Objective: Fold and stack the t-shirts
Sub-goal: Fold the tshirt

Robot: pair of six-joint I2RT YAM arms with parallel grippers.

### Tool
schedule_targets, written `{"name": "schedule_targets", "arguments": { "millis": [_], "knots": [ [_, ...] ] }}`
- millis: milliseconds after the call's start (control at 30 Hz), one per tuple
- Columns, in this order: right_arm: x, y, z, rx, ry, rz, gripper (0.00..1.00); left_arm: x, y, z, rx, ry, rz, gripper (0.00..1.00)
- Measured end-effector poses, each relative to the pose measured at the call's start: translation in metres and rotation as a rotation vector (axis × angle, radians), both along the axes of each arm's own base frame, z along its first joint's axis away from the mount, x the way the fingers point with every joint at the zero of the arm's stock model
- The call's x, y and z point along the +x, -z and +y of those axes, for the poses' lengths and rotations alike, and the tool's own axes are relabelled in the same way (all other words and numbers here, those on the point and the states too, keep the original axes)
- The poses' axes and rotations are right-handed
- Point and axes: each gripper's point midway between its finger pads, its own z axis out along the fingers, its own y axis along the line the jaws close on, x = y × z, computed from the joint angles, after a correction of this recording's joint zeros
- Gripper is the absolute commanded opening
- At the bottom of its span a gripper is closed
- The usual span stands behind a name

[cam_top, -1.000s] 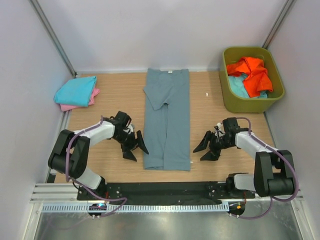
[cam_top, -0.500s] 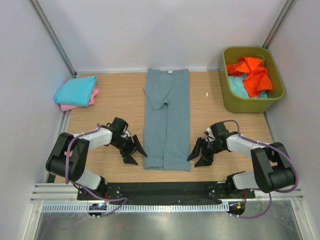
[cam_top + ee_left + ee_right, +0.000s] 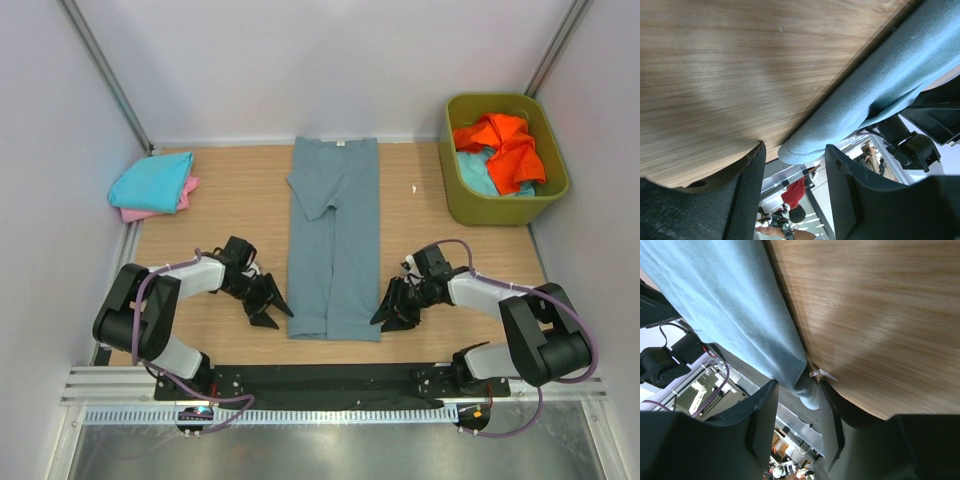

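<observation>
On the wooden worktop point(image 3: 230, 200), white walls point(image 3: 300, 60) around, I see the grey-blue t-shirt point(image 3: 335, 230) lying flat (folded narrow). Left fingers point(image 3: 747, 180) and right fingers point(image 3: 765, 420) gape, one pair at each near hem corner.

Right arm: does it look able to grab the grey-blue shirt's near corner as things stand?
Probably yes: the right gripper sits open with a corner of the shirt between its fingers; nothing lies in the way.

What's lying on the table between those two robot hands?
The near end of the grey-blue t-shirt lies between them, clearest in the top view.
</observation>
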Motion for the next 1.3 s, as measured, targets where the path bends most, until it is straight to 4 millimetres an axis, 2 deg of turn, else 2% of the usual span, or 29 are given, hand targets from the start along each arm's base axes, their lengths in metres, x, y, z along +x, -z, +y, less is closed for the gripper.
{"name": "schedule_targets", "arguments": {
  "millis": [167,367,533,600,667,733,967,1033,1133,1300],
  "knots": [
    [-0.001,0.003,0.001,-0.005,-0.008,0.005,0.38,-0.001,0.002,0.0,0.004,0.004,-0.002,0.5],
    [-0.002,0.003,0.002,-0.002,-0.016,-0.002,0.38,-0.004,0.002,-0.007,-0.008,0.036,-0.016,0.46],
    [-0.002,0.003,0.003,0.001,-0.018,-0.007,0.36,-0.007,0.004,-0.015,-0.016,0.065,-0.022,0.32],
    [-0.001,0.003,0.003,0.002,-0.019,-0.011,0.32,-0.008,0.005,-0.017,-0.015,0.069,-0.023,0.17],
    [-0.001,0.004,0.003,-0.001,-0.021,-0.017,0.21,-0.007,0.008,-0.016,-0.005,0.07,-0.029,0.0],
    [-0.001,0.005,0.003,0.001,-0.025,-0.022,0.02,-0.005,0.009,-0.016,0.003,0.071,-0.041,0.0],
    [-0.002,0.003,0.002,-0.001,-0.043,-0.045,0.01,-0.001,0.008,-0.017,-0.002,0.094,-0.076,0.0],
    [0.002,-0.003,0.0,0.003,-0.046,-0.066,0.01,0.006,0.003,-0.018,-0.008,0.116,-0.117,0.0],
    [0.021,-0.019,-0.004,0.012,-0.032,-0.118,0.01,0.027,-0.016,-0.026,-0.031,0.153,-0.22,0.0],
    [0.072,-0.056,-0.012,0.027,0.006,-0.256,0.01,0.081,-0.064,-0.036,-0.077,0.181,-0.437,0.0]
  ]
}}
